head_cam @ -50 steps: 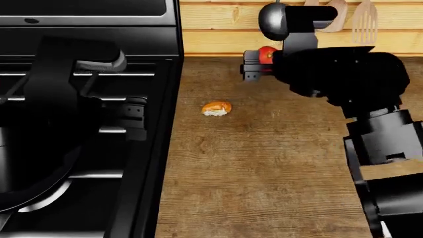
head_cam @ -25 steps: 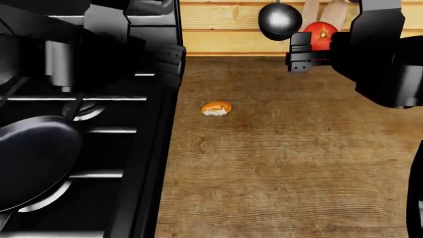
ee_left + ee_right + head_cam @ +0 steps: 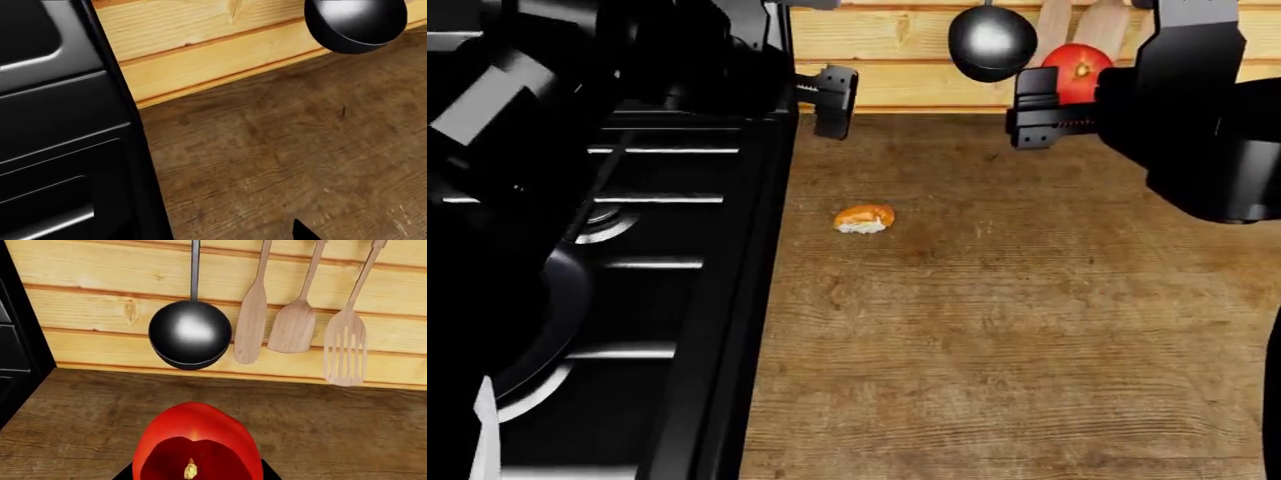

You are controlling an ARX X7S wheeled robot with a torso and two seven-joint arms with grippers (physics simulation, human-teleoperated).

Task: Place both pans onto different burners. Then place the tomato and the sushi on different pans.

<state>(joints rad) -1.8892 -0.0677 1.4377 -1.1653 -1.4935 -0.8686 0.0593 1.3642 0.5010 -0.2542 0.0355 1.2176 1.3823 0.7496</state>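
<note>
Head view, right tool (image 3: 1044, 112) clenched around tomato (image 3: 1077, 70) beside hanging ladle (image 3: 992, 42), left tool (image 3: 831, 100) state unclear, sushi (image 3: 865, 219) on counter (image 3: 1001, 340).

Glossy red tomato (image 3: 1077, 68) is held aloft near the wall. Orange-topped sushi (image 3: 865, 219) lies on the wooden counter. One black pan (image 3: 541, 330) is seen on the stove.

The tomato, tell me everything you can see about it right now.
The tomato is small, round, glossy red, with a tiny pale stem mark facing the head camera. It is held in the right pincer, lifted off the wooden counter and seen against the plank wall beside a hanging black ladle. The right wrist view shows it close up, filling the space between the fingers. Nothing else touches it.
</note>
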